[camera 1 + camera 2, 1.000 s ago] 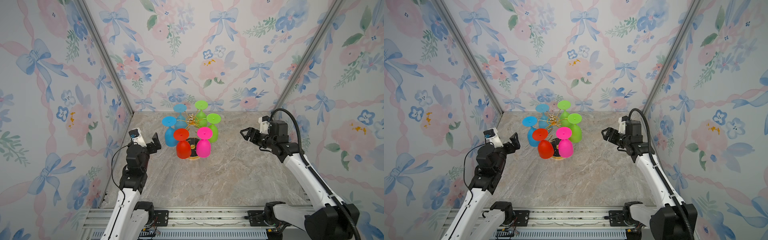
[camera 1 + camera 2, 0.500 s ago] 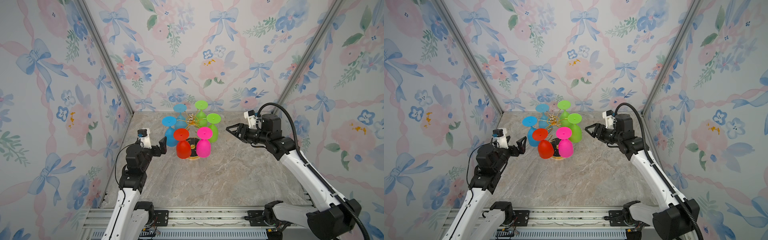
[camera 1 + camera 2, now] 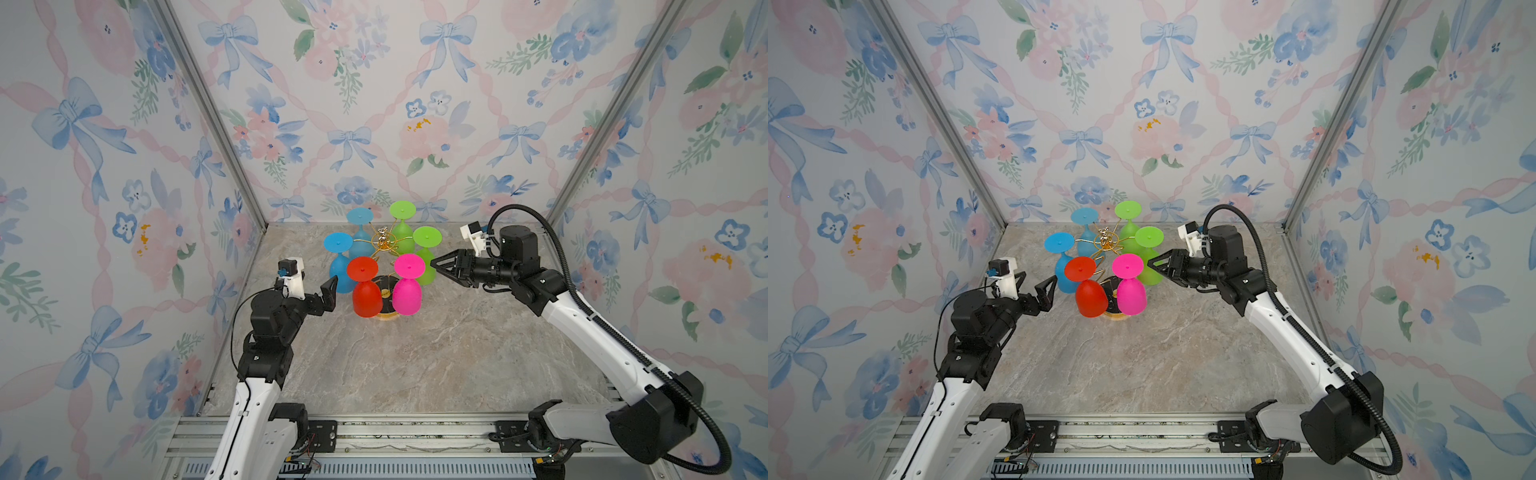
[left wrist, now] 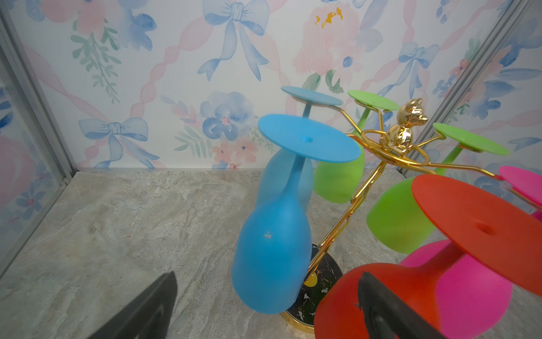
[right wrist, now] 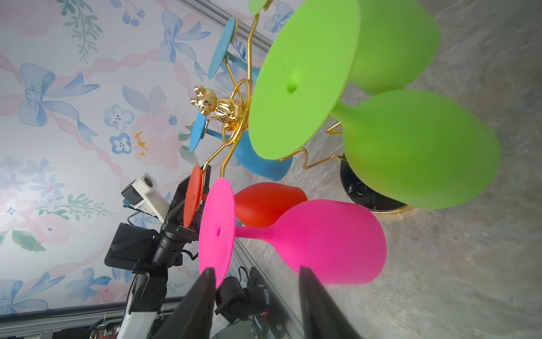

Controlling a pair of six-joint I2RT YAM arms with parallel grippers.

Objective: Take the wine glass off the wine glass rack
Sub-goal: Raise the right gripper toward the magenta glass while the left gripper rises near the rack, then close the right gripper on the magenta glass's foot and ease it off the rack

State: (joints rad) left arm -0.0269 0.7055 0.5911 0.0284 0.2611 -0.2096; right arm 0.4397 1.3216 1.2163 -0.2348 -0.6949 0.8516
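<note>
Both my arms have moved in toward the rack (image 3: 384, 243).
My right gripper (image 3: 434, 263), partly narrowed and empty, sits just beside the green glass (image 3: 427, 272); my left gripper (image 3: 1036, 284), wide and empty, is near the blue glass (image 3: 340, 278). The glasses all hang on the rack.

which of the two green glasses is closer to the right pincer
The front green glass, hanging next to the pink glass: the right pincer is right by its bowl. The other green glass hangs behind it, farther off.
</note>
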